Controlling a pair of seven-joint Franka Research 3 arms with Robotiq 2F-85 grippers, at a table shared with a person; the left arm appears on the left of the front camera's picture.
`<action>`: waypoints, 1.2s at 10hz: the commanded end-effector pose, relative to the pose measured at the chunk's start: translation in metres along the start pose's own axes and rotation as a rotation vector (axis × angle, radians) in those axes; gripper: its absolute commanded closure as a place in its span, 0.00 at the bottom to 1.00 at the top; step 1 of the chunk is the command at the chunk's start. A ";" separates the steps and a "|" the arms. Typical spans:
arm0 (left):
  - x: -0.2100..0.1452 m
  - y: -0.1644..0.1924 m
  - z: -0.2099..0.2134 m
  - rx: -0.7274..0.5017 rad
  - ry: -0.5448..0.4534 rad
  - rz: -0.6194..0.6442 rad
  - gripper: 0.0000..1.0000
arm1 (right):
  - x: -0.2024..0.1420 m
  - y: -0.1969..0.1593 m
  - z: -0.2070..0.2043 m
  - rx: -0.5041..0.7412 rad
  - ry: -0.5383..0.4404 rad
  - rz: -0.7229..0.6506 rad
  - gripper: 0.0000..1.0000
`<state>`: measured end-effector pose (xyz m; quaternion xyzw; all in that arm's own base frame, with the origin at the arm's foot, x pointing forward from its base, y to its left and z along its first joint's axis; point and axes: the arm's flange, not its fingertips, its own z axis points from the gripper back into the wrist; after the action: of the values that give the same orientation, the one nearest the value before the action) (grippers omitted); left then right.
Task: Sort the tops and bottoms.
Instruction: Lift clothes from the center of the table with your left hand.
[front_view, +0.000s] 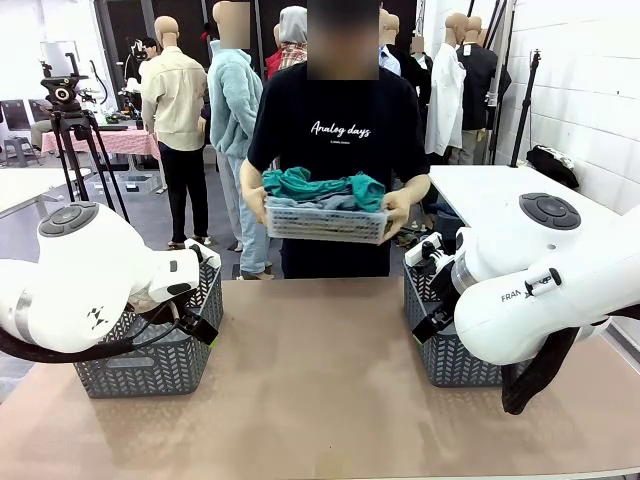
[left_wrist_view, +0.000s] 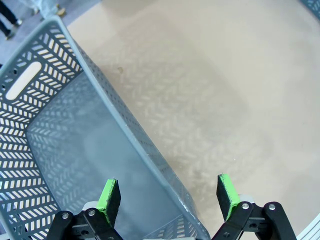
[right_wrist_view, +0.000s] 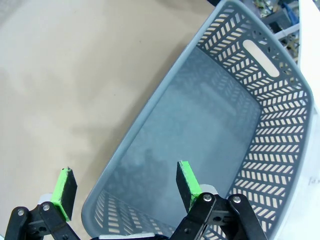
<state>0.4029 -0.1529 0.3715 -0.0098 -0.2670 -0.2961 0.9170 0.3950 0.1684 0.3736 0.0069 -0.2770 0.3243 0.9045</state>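
Sorting not yet begun: a person (front_view: 335, 120) at the table's (front_view: 320, 400) far edge holds a white basket (front_view: 325, 224) heaped with a teal-green top (front_view: 300, 183) and other clothes. The left gripper (left_wrist_view: 167, 192) and right gripper (right_wrist_view: 125, 185) gape wide over empty grey baskets (left_wrist_view: 50, 65) (right_wrist_view: 280, 125).

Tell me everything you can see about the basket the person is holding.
The pale basket is a shallow rectangular tray with slotted, plastic-looking walls. The person at the far side of the table holds it level at waist height, a hand gripping each short end. Crumpled clothes are heaped above its rim: a teal-green top uppermost, bluish-grey cloth beneath.
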 end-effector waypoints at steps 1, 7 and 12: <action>0.000 0.001 0.000 0.000 0.000 0.003 0.00 | 0.000 0.000 0.000 0.000 0.000 -0.002 0.00; -0.001 0.002 0.004 0.020 -0.016 -0.008 0.00 | 0.002 -0.004 0.001 0.007 -0.014 -0.007 0.00; -0.001 0.017 0.029 0.029 -0.045 0.019 0.00 | 0.002 -0.005 0.017 -0.006 -0.046 -0.013 0.00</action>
<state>0.4048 -0.1455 0.3902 -0.0055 -0.2874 -0.2869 0.9138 0.3954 0.1675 0.3838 0.0073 -0.2884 0.3218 0.9018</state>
